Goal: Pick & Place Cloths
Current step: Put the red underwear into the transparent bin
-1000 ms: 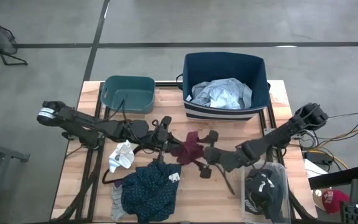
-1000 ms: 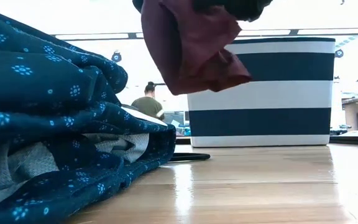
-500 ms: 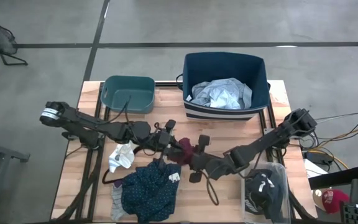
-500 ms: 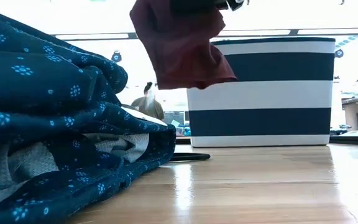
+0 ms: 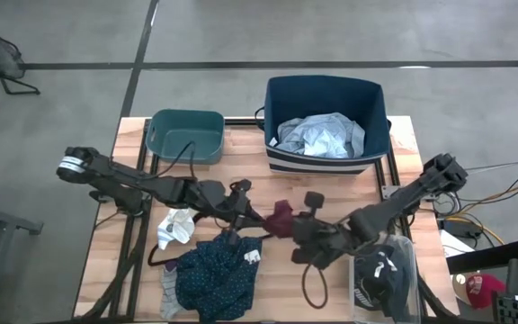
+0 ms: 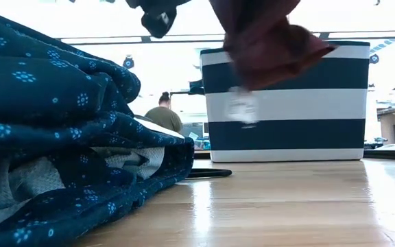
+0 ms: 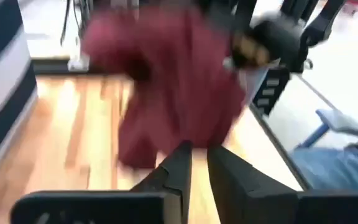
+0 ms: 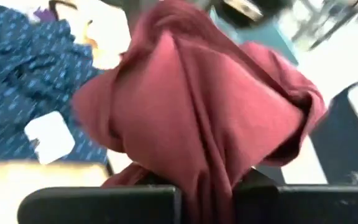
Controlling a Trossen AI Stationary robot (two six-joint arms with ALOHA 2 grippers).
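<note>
The right gripper (image 5: 288,223), at the centre of the wooden slatted table (image 5: 133,270), pinches the crumpled maroon cloth piece (image 5: 280,217) and holds it in the air; in the right wrist view the fabric (image 8: 197,118) drapes over and between the fingers, and the low view shows it (image 6: 266,41) hanging clear of the tabletop. The left gripper (image 5: 244,205) sits just beside it at nine o'clock, its two dark fingers (image 7: 178,167) just starting to open and, going by its wrist view, letting go of the cloth. The step in hand looks like carrying the maroon piece toward the clear plastic bin at four o'clock, where dark clothes already lie. The next move likely calls for swinging right over the bin before letting go. The navy patterned top (image 5: 214,270) waits at seven o'clock, small white socks (image 5: 176,225) at nine o'clock, and an empty teal plastic tub (image 5: 186,135) stands at eleven o'clock.
</note>
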